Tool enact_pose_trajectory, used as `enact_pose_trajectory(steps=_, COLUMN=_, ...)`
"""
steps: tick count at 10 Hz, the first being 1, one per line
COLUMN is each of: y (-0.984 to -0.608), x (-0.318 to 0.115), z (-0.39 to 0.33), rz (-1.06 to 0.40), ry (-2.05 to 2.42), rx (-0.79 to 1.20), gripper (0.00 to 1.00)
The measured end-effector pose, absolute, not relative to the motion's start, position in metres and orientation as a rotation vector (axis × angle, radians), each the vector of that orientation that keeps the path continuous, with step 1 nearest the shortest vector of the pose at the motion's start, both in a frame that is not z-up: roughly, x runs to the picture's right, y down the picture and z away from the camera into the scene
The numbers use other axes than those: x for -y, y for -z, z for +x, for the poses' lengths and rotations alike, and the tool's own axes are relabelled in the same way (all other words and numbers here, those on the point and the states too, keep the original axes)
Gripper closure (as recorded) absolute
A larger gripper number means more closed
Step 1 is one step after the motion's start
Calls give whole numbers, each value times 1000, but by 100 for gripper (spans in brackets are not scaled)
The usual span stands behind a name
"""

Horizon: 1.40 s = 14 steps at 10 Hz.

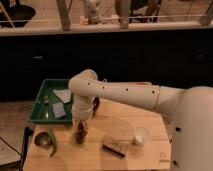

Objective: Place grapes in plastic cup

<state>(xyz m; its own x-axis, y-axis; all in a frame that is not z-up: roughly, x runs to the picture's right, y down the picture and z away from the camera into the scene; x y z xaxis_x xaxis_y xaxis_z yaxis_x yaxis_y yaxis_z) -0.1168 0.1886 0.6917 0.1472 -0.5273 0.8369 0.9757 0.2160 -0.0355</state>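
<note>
The grapes [80,136] are a small dark reddish cluster on the wooden table [105,125], left of its middle. My gripper [80,127] points straight down right over them, well above their top, and hides part of the cluster. The white arm [125,92] reaches in from the right and bends down at its elbow. The plastic cup [141,135] is whitish and translucent. It stands upright on the table to the right of the grapes, well apart from the gripper.
A green pod-like vegetable [52,143] and a grey metal cup [42,140] lie left of the grapes. A flat dark block [115,148] lies between grapes and plastic cup. A green tray [39,112] with pale items sits at the back left.
</note>
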Motion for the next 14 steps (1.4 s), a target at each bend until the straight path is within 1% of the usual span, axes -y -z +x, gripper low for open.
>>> enact_pose_trajectory(steps=1, y=-692, x=-189, z=-118, rz=-697, ry=1215, rx=807, gripper=51)
enact_pose_trajectory(steps=2, y=-691, x=-189, z=-119, rz=-700, ry=1216, rx=806, gripper=39)
enact_pose_trajectory(steps=4, y=-692, x=-189, z=-121, rz=-707, ry=1218, rx=803, gripper=22)
enact_pose_trajectory(steps=5, y=-692, x=-188, z=-123, rz=-710, ry=1220, rx=801, gripper=20)
enact_pose_trajectory(steps=10, y=-692, x=-183, z=-129, rz=-724, ry=1210, rx=780, gripper=20)
enact_pose_trajectory(steps=14, y=-699, x=-169, z=-141, rz=-725, ry=1167, rx=763, gripper=20)
